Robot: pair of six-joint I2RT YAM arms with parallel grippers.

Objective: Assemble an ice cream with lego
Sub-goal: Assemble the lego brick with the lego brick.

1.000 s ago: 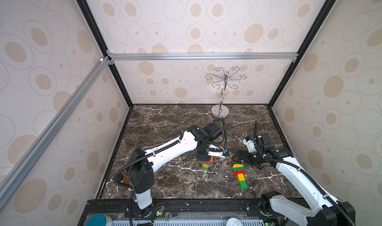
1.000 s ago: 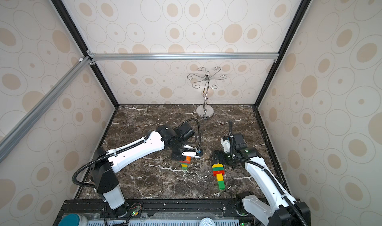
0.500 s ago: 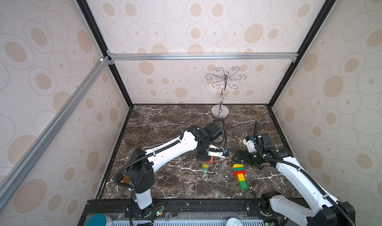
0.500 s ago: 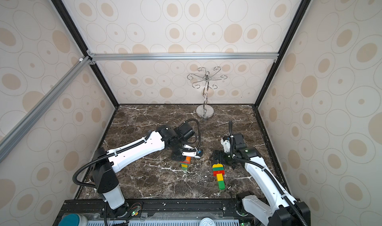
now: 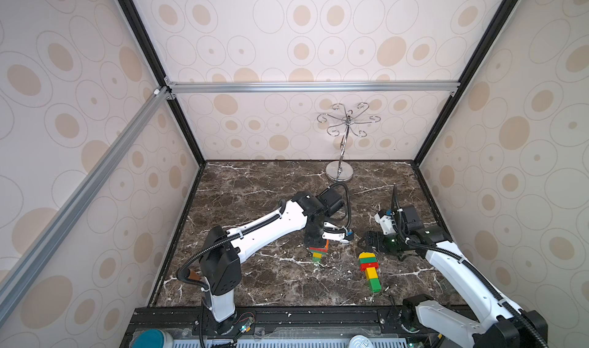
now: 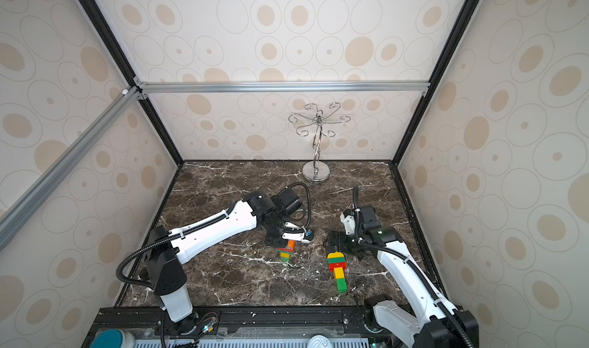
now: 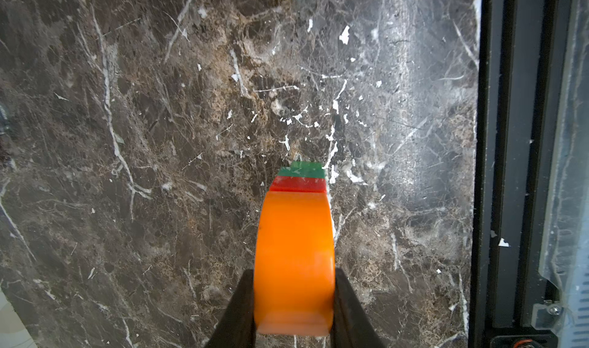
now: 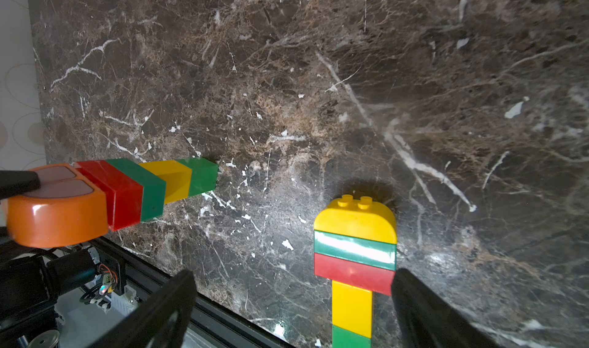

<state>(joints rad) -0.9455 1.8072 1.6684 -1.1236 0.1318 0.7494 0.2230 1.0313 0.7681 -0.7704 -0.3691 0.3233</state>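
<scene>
Starting with the orange-topped lego stack (image 5: 318, 252): standing dome-up near the yellow-topped lego stack (image 5: 368, 265), on that stack's left-arm side, and running orange dome, red, green, yellow, green downward. Resting its green foot on the marble floor (image 5: 248, 190) or hanging just off it; not telling which from these views. Being pinched across the sides of the orange dome (image 7: 294, 235) by the left gripper (image 7: 294, 295), which is clamping tight on it with both black fingers (image 7: 239, 308) pressing in. Probably gripping there because the dome is the topmost, easiest part to reach. An upright hold would also allow pressing the bricks together or setting the finished piece down on its foot.

Turning to the yellow-topped lego stack itself: lying flat on the marble floor, with yellow dome, green, red, then a narrower yellow and green stem. Looking complete, and probably waiting for a lift.

Hovering just past its dome end in both top views: the right gripper (image 6: 333, 239), spreading fully wide and holding nothing. In the right wrist view, flanking the stack, with one finger (image 8: 424, 308) sitting just beside the red brick; touching or not, not telling. Probably lining up for a grasp.

Standing well beyond the yellow-topped lego stack's dome end, by the back wall: the silver metal stand (image 5: 339, 171), taking no part.
</scene>
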